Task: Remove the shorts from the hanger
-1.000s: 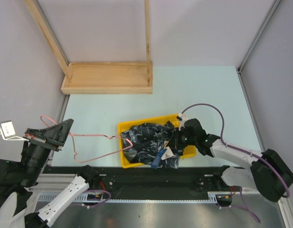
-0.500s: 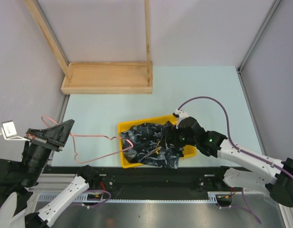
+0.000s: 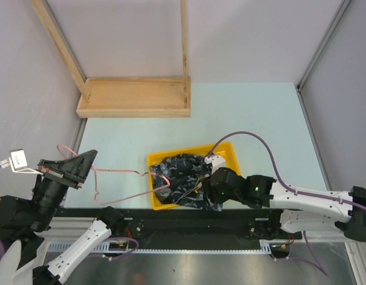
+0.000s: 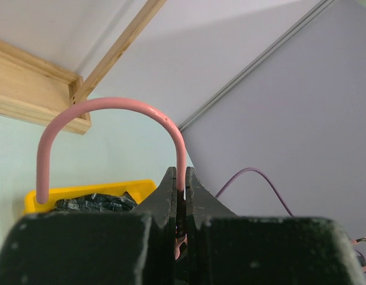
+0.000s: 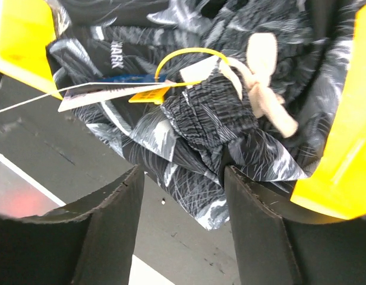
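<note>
The black shorts (image 3: 180, 175) with a pale wavy print lie bunched in the yellow tray (image 3: 230, 151). The pink wire hanger (image 3: 114, 170) runs from my left gripper (image 3: 82, 166) to the tray, its far end in the air above it. My left gripper (image 4: 182, 189) is shut on the hanger's hook (image 4: 111, 104). My right gripper (image 3: 210, 193) is open over the near edge of the shorts. In the right wrist view its gripper (image 5: 183, 178) straddles a fold of the shorts (image 5: 218, 119) hanging over the tray rim (image 5: 343, 160). Paper tags (image 5: 111, 89) lie on the fabric.
A wooden rack (image 3: 135, 98) stands at the back left. The black base rail (image 3: 189, 222) runs along the near edge, just below the tray. A purple cable (image 3: 248, 133) arches over my right arm. Grey walls close both sides.
My right gripper has moved toward the near edge across the shorts, now covering the tags in the top view. My left gripper with the hanger has shifted slightly right.
</note>
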{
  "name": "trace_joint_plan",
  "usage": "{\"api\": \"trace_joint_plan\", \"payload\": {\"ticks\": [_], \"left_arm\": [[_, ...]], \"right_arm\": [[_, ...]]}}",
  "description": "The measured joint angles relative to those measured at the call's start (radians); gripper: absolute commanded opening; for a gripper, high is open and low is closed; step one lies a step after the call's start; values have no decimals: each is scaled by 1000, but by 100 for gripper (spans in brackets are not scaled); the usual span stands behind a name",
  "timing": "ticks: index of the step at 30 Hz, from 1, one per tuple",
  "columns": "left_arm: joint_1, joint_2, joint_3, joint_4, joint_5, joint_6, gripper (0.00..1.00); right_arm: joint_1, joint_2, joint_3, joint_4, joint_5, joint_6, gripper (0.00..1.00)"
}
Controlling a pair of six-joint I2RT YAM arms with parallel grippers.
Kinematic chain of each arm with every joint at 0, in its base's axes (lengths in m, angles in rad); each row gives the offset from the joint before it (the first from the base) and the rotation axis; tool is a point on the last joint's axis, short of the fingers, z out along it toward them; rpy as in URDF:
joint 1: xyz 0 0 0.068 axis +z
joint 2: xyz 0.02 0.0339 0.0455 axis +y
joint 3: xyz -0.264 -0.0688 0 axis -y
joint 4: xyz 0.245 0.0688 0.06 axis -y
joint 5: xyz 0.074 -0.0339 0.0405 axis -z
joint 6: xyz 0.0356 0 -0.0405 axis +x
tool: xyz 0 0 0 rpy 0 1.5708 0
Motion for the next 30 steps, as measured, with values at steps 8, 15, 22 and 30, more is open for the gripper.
{"api": "trace_joint_plan", "payload": {"ticks": [8, 15, 22, 30], "left_arm": [[0, -3, -18, -2, 21, -1, 0], [0, -18, -18, -12, 24, -1, 0], [0, -22, -17, -23, 24, -1, 0], [0, -22, -8, -40, 24, -1, 0]], "right_arm": [[26, 89, -29, 66, 10, -35, 49], [-3, 165, -46, 150, -17, -83, 37], [-98, 288, -58, 290, -108, -122, 10], [-192, 375, -65, 371, -153, -154, 13]]}}
